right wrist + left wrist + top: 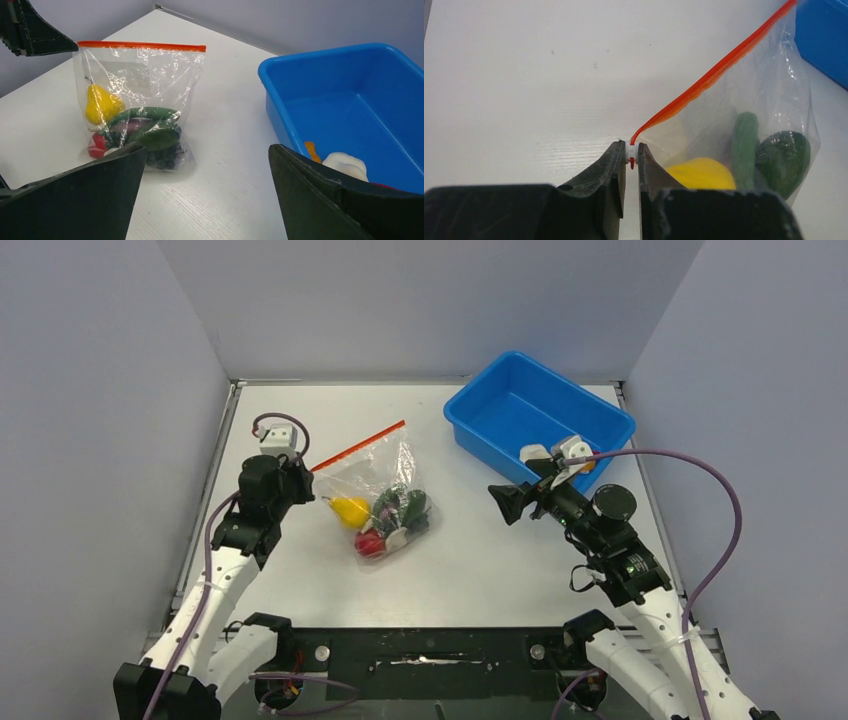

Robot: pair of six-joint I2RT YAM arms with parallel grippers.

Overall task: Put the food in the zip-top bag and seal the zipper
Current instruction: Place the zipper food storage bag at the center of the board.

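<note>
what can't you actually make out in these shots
- Whether the zipper is fully sealed: too fine in any view; left claw covers its end.
- Toys in the blue tub: right wrist view, cut off by a right claw finger.
- Dark pieces low in the bag: right wrist view, overlapping, behind crinkled plastic.

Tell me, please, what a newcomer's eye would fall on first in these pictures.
First comes the clear zip-top bag in the middle of the table, holding colourful toy food, with its red-orange zipper along the upper edge. The left gripper is shut on the zipper's end. On the right stands a bright blue tub, and the right gripper hangs open at its near rim.
</note>
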